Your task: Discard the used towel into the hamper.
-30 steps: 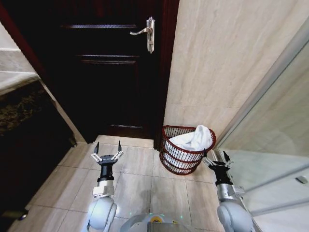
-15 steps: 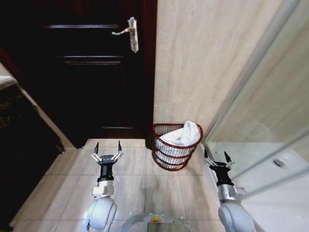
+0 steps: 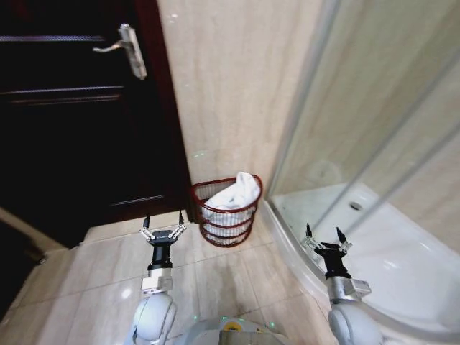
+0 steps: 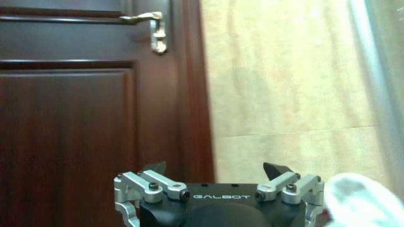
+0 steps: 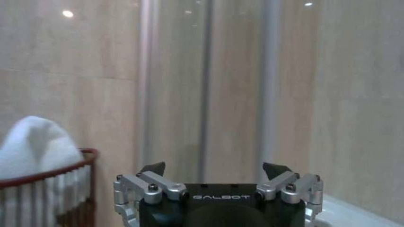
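The hamper (image 3: pixel 226 223), a small round reddish-brown wire basket, stands on the tiled floor against the beige wall, between the dark door and the shower. The white towel (image 3: pixel 236 192) lies inside it, heaped above the rim. My left gripper (image 3: pixel 162 222) hangs open and empty to the hamper's left, over the floor. My right gripper (image 3: pixel 323 235) is open and empty to the hamper's right, over the shower tray's edge. The right wrist view shows the open right gripper (image 5: pixel 215 168) with the hamper (image 5: pixel 57 189) and towel (image 5: pixel 35 144) beyond it. A blurred bit of towel (image 4: pixel 363 201) edges the left wrist view behind the left gripper (image 4: pixel 215 168).
A dark wooden door (image 3: pixel 72 129) with a metal lever handle (image 3: pixel 126 47) fills the left. A glass shower enclosure (image 3: pixel 374 129) with a white curved tray (image 3: pixel 402 273) takes up the right. Beige floor tiles (image 3: pixel 93 287) lie open at the front left.
The whole view has swung to the right: door and hamper have shifted left in the picture and the shower tray has come into sight. Both grippers stay open and held as before.
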Robot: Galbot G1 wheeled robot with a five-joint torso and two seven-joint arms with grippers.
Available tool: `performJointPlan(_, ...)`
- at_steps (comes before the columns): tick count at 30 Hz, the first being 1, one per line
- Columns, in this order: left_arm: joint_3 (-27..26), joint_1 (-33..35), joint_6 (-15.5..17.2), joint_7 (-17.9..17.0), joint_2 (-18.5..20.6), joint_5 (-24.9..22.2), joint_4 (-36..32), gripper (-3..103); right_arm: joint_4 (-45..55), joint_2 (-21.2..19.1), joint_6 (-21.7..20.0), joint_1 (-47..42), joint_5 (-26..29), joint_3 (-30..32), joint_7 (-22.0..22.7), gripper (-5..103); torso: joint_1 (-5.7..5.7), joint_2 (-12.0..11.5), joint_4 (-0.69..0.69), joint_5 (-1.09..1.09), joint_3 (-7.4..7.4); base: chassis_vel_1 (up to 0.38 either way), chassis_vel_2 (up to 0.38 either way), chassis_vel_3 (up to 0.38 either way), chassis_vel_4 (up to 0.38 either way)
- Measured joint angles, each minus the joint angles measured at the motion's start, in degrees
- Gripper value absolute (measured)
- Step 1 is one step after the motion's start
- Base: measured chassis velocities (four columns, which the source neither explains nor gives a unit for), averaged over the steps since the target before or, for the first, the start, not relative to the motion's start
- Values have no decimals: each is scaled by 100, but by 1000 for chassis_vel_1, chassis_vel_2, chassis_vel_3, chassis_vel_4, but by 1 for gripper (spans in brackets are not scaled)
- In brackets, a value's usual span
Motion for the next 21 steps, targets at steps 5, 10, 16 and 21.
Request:
performJointPlan(5,75,26,1,-71,4,59,-2,100,-51,-70,54,-16,53,23,0,100,0,0,0,1,0,-51,-157,-165,-64)
performJointPlan(10,137,51,1,-126,12,117,-5,100,-76,-126,85,-39,106,45,0,100,0,0,0,1,0,-29,-96,-93,-23)
performJointPlan(16,242,55,57,-184,17,223,-49,100,-82,-206,107,-61,200,99,-1,100,0,0,2,2,0,11,-16,-28,7)
performJointPlan(21,277,71,117,-208,17,272,-83,100,-84,-224,122,-68,227,119,0,100,0,0,2,1,0,0,0,0,0)
